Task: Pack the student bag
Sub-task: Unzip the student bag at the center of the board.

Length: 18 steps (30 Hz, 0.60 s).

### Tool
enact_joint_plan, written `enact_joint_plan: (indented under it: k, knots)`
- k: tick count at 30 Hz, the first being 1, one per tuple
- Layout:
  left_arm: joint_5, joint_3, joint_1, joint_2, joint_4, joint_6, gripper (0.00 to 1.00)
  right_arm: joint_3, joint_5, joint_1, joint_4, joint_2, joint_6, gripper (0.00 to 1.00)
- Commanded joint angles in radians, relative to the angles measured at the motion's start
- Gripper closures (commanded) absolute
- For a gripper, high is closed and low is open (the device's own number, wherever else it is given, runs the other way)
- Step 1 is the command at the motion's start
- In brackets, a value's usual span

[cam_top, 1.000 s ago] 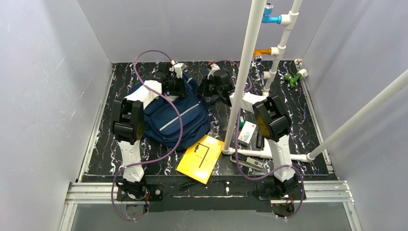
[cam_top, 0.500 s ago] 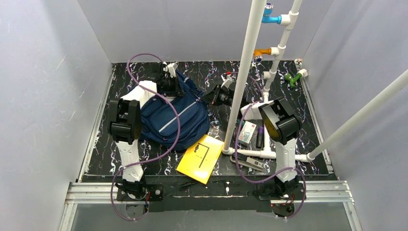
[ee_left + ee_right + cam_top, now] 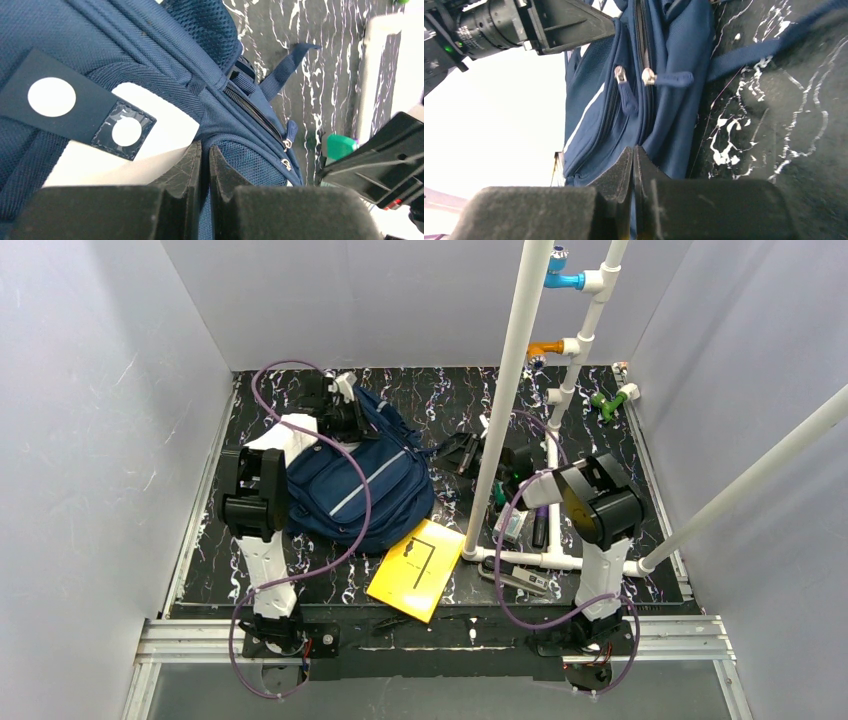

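The student bag [image 3: 372, 490] is a large navy backpack with a grey stripe, lying on the left half of the black marbled table. My left gripper [image 3: 349, 424] sits at its far top end. In the left wrist view this gripper [image 3: 205, 148] is shut on a fold of the bag's blue fabric [image 3: 150, 50], beside a white patch [image 3: 160, 115]. My right gripper [image 3: 446, 452] lies low at the bag's right edge. Its fingers [image 3: 633, 148] are shut with a thin strip of blue bag fabric [image 3: 674, 55] between them. Two zipper pulls [image 3: 621, 75] hang just ahead.
A yellow booklet [image 3: 417, 568] lies at the bag's near right corner. An upright white pipe [image 3: 505, 390] and its frame stand beside the right arm. A white box [image 3: 512, 525], a dark marker [image 3: 540, 530] and a flat tool [image 3: 520, 580] lie by the pipe's foot.
My left gripper has drawn the bag's top end to the left. My right gripper has swung right and nearer, dropping low toward the table at the bag's right edge.
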Motion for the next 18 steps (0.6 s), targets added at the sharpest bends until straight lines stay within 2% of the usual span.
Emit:
enact_joint_plan:
  k: [1,6,9,11,12,14,18]
  knots:
    - [-0.095,0.018,0.093,-0.052,0.000,-0.023,1.00,-0.019,-0.026,-0.050,-0.035,-0.109,-0.109,0.99]
    - [-0.002,0.013,0.092,-0.075,-0.029,0.030,1.00,0.040,-0.121,-0.058,-0.116,-0.082,-0.216,0.99]
    - [0.041,0.010,0.091,-0.103,-0.090,0.085,1.00,0.205,-0.172,-0.049,-0.395,-0.049,-0.424,0.99]
    - [0.038,0.003,0.083,-0.131,-0.125,0.124,0.87,0.296,-0.149,-0.039,-0.541,-0.029,-0.547,0.95]
    - [0.017,0.005,0.074,-0.146,-0.153,0.142,0.75,0.345,-0.125,-0.034,-0.617,-0.011,-0.613,0.85]
    - [-0.025,0.002,0.051,-0.181,-0.197,0.190,0.59,0.428,-0.078,-0.022,-0.720,0.026,-0.720,0.70]
    - [-0.129,-0.009,-0.027,-0.247,-0.280,0.295,0.46,0.543,-0.011,-0.020,-0.811,0.083,-0.874,0.53]
